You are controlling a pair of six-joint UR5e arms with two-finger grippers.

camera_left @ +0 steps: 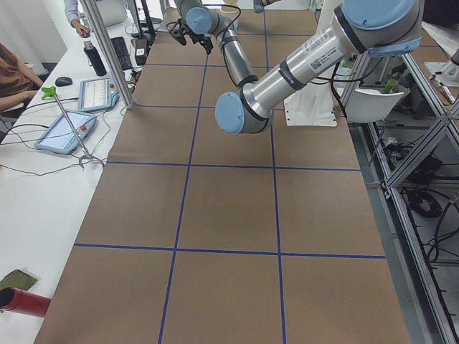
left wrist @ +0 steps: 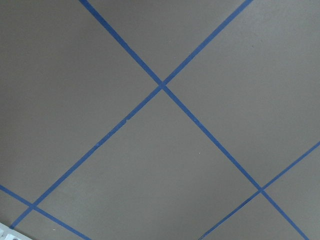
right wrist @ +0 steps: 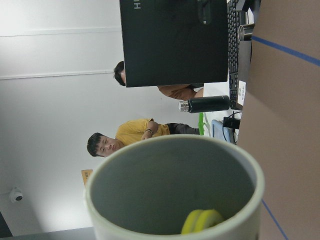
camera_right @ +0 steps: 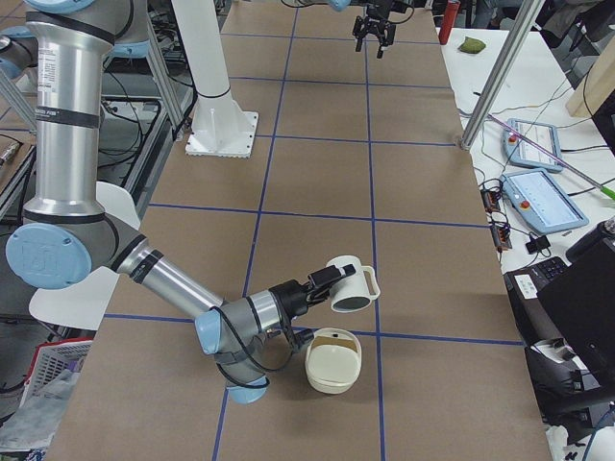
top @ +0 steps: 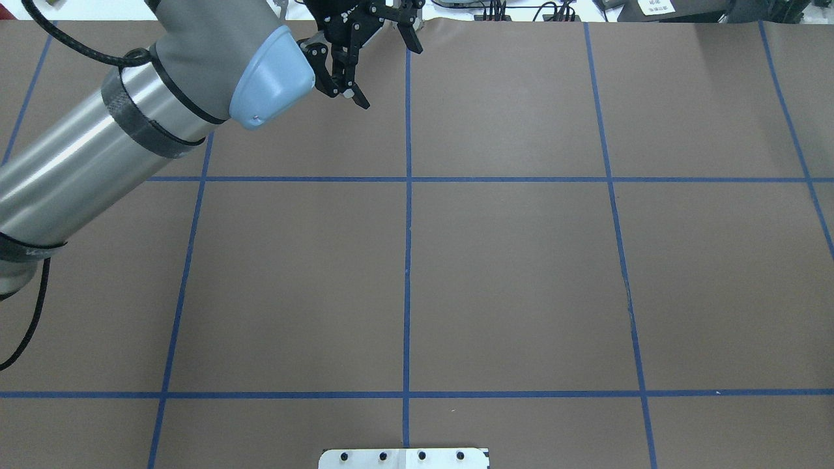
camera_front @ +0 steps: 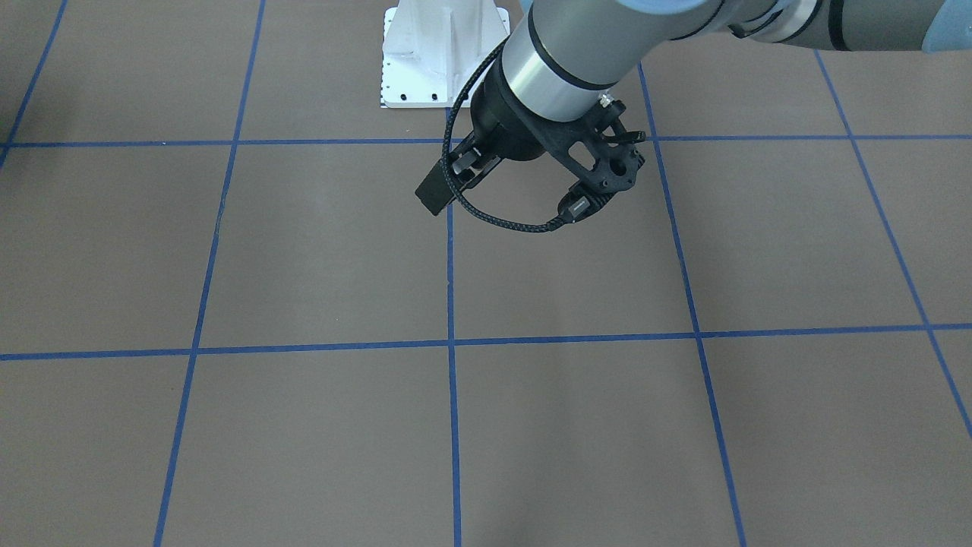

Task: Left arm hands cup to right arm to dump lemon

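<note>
The cup [camera_right: 351,288] is lying on its side at the tip of the right arm [camera_right: 163,279], just above a cream bowl [camera_right: 333,360] sitting at 6 o'clock from it. The right end effector [camera_right: 322,280] is meeting the cup, but its opening cannot be determined. The lemon [right wrist: 202,221] is resting inside the cup at 5 o'clock. The left end effector [top: 391,77] is hanging wide open and empty over the worktop [top: 521,293] at 11 o'clock in the overhead view.

silver left arm [top: 98,150], blue caps [top: 270,78] (braided cable [camera_front: 486,214])
</note>
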